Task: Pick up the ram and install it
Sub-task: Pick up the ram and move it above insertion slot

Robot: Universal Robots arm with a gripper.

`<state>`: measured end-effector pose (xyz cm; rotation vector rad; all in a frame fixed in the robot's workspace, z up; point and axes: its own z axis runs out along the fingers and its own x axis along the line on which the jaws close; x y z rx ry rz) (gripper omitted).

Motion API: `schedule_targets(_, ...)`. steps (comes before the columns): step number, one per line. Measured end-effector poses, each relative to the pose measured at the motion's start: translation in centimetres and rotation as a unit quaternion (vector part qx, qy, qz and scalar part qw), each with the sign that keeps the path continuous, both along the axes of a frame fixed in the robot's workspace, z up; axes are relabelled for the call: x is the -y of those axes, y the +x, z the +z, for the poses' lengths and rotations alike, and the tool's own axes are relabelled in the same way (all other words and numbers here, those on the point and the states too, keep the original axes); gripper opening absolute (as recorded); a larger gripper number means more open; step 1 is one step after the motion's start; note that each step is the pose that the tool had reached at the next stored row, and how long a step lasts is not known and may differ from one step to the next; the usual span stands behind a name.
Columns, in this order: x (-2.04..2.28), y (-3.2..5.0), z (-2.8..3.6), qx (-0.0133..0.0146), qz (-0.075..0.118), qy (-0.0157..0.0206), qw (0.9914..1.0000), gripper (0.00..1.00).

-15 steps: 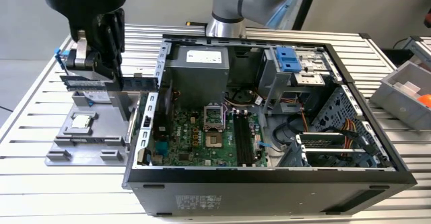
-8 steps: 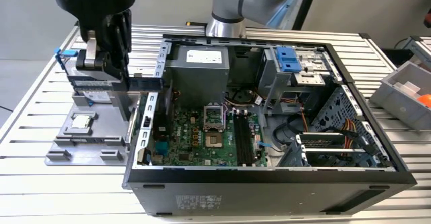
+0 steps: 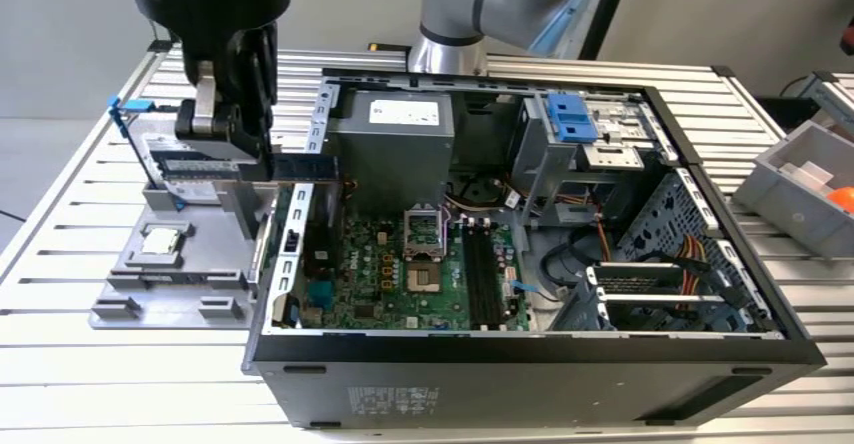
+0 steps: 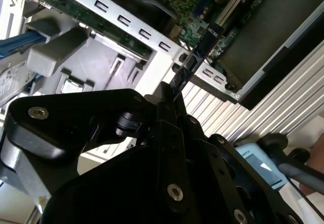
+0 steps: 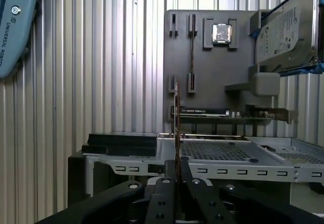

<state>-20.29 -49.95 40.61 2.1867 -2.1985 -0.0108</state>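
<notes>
One ram (image 3: 304, 169) stick is in the tool (image 3: 238, 159), whose fingers are pinched shut on it approx. mid-length. In both wrist views the stick shows edge-on, ram (image 4: 195, 57) and ram (image 5: 176, 117), running straight out from between the closed fingers of the tool (image 4: 169, 100) and tool (image 5: 177, 171).

Pos. in the exterior view: ram sits at approx. 10 o'clock, its long axis running 9-to-3. It hangs above the grey fixture (image 3: 134, 294) on the bench (image 3: 80, 384), w/ one end reaching over the rim of the open case (image 3: 534, 379). The processor chip (image 3: 163, 240) lies in the fixture below, at approx. 7 o'clock from the tool.

Step in hand, as I judge it: pick looks done and the carry is under way. Install is not yet done, since the black slots (image 3: 483, 276) on the motherboard (image 3: 387, 274) sit well apart from the stick, towards 4 o'clock from it.

What the install calls for, IMO:
- The slots run approx. 12-to-6, so the stick needs roughly a quarter turn to line up lengthwise.
- It needs a clear path over the case wall.
- It needs a square, even push down, bc a tilted entry could jam it.
- Can't tell notch orientation or latch state from here.
</notes>
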Motion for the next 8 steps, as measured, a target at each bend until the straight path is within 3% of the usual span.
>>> schedule_targets(8, 0.0, 1.06, 0.0, 0.0, 0.0, 0.0, 1.0, 0.0)
